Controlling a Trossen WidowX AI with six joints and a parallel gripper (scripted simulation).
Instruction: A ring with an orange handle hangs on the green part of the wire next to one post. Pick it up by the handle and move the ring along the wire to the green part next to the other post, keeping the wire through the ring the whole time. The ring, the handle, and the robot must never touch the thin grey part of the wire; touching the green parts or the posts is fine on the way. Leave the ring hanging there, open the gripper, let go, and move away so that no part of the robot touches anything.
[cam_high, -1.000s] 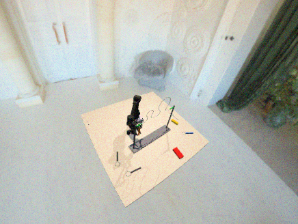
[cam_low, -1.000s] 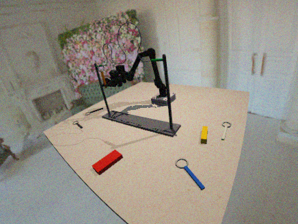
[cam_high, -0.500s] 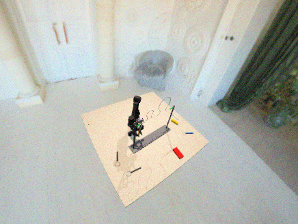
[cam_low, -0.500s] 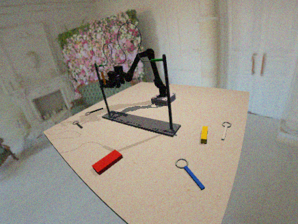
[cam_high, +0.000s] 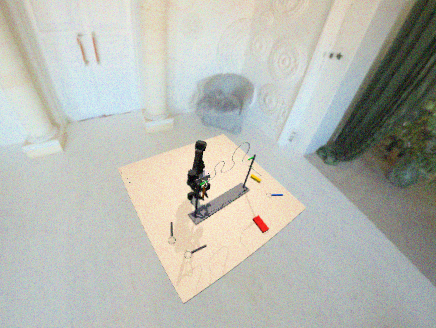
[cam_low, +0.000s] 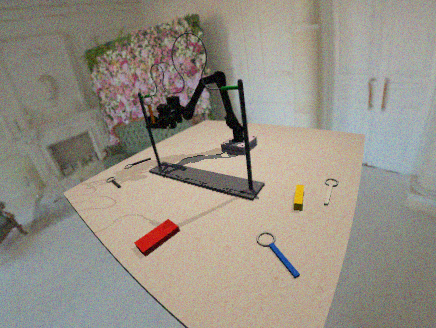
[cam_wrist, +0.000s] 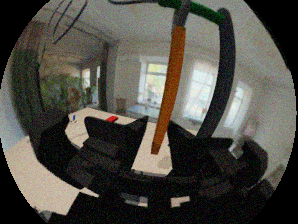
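Note:
The orange handle (cam_high: 203, 192) (cam_low: 152, 114) (cam_wrist: 171, 75) hangs down from its grey ring (cam_wrist: 182, 15), seen edge-on around the green part (cam_wrist: 202, 10) (cam_low: 146, 96) beside the near post (cam_wrist: 226, 60) (cam_low: 154, 142). My gripper (cam_wrist: 157, 120) is partly open. In the wrist view its fingertips stand either side of the handle's lower part, with a gap showing on both sides. The grey wire (cam_wrist: 131, 2) (cam_low: 205, 52) leads off in loops to the other green part (cam_high: 251, 159) (cam_low: 230, 88) at the far post (cam_high: 249, 172) (cam_low: 245, 140). Finger contact is too small to tell in the top and exterior views.
The dark base plate (cam_high: 222, 203) (cam_low: 210, 182) joins the posts. A red block (cam_high: 260, 224) (cam_low: 157, 237), a yellow block (cam_high: 256, 178) (cam_low: 299, 197), a blue-handled ring (cam_high: 276, 195) (cam_low: 284, 260) and several other loose rings lie on the table.

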